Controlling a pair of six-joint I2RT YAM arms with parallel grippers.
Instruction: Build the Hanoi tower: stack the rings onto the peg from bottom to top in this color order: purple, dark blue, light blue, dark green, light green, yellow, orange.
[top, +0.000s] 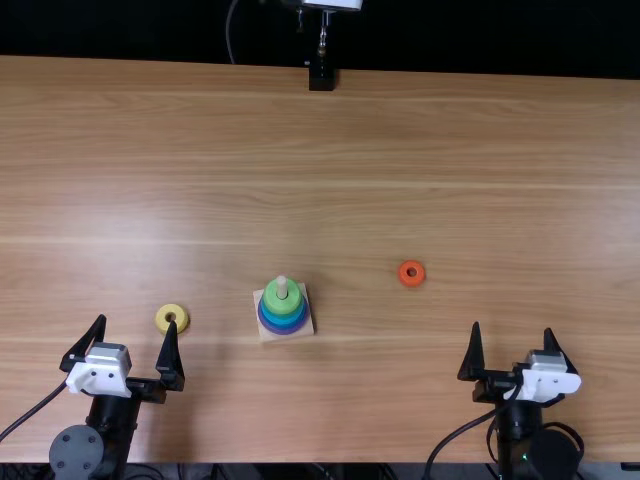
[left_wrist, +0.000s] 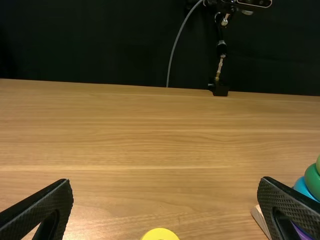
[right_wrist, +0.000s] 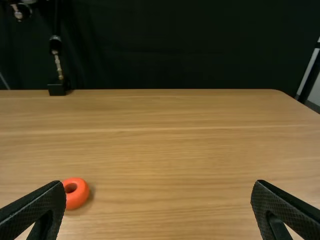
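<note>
While left fingers stand apart | yellow ring lies near their tips

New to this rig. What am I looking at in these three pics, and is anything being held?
It's a robot with a left arm and a right arm, working at a wooden table. The top view comes from a fixed camera above the near edge. Each wrist view comes from a camera on that arm, so its own two fingers poke in at the bottom edge.

On the table, a peg on a square base carries green, blue and purple rings, with the light green ring on top. A yellow ring lies nearer the left arm, and an orange ring lies on the other side of the peg.

Nothing is held: the left gripper and right gripper are both open.
</note>
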